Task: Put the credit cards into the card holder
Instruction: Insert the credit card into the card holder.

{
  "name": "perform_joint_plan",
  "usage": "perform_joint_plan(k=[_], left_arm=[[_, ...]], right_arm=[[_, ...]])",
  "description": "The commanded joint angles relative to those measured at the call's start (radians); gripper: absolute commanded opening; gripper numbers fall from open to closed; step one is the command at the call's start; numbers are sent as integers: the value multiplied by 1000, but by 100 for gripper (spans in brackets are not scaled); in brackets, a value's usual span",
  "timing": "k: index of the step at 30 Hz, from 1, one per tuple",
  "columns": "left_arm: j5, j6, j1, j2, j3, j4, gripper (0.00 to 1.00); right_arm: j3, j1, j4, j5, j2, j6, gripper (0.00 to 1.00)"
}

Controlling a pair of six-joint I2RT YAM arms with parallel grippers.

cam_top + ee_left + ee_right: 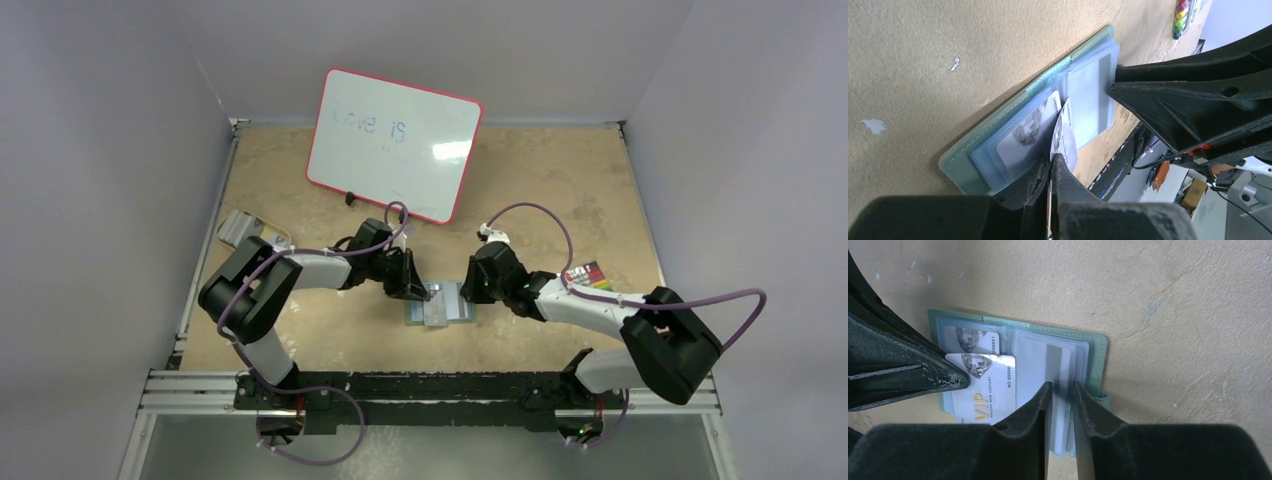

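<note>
One card [972, 340] sits in your card holder [1096, 347]; left end effector [1052, 165] pinches another card [983, 385], right end effector [1062, 390] stands barely parted.

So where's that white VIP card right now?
The VIP card is pinched in the left hand, over the open green wallet, front-middle of the table in the overhead view.

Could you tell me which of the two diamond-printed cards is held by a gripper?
The gold-lettered VIP card, pinched by the left gripper; the other card already sits inside a holder pocket.
</note>
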State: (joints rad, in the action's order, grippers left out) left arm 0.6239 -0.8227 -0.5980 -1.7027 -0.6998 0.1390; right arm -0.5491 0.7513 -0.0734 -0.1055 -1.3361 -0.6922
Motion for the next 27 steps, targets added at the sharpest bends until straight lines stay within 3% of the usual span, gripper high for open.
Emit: perform_joint_plan(k=[1, 10, 27], left_arm=[[-40, 55, -6, -36, -41, -13, 0], [-120, 174, -5, -58, -128, -151, 0], [-98, 240, -7, -111, -172, -161, 0]], right_arm=[[6, -3, -22, 10, -1, -2, 23], [10, -3, -24, 15, -4, -2, 24], [11, -3, -40, 27, -14, -5, 24]])
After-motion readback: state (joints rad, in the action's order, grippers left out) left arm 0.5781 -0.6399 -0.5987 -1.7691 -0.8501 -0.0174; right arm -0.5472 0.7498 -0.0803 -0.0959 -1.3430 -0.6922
